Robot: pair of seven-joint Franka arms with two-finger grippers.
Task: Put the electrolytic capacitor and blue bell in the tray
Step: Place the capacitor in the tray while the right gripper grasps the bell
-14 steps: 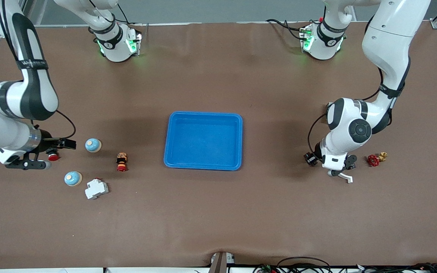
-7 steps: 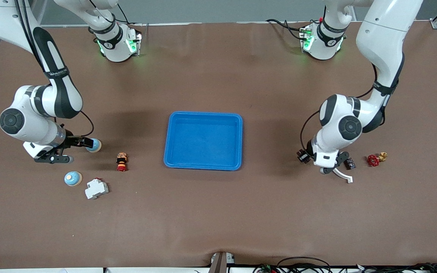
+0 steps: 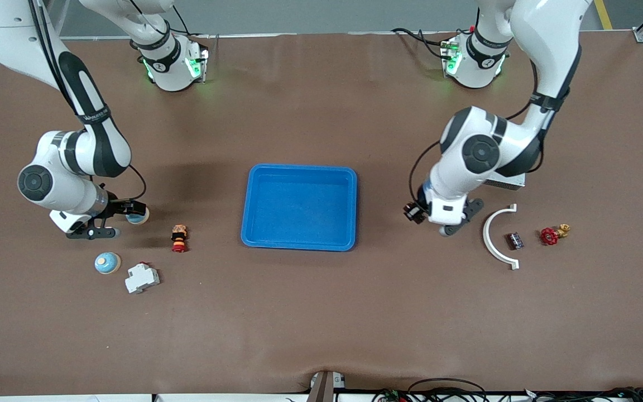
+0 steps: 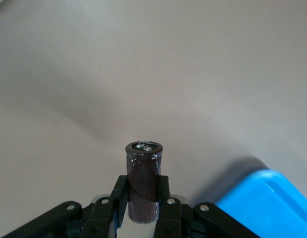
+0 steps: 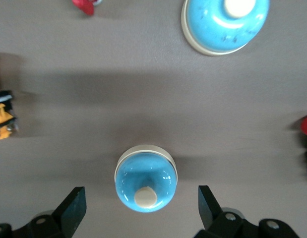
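Left claw: pinches the electrolytic capacitor, a dark cylinder standing upright between the fingers, over bare table between the tray and the white curved piece.
Right claw: spread wide over one blue bell, a finger on each side and neither touching it.
Tray: bright blue, mid-table, with nothing in it.
Second blue bell: on the table nearer the front camera than the first, just beside a white breaker.
Red-and-orange button part: between the bells and the tray.
White curved piece: toward the left arm's end, beside a small dark chip and a red valve.
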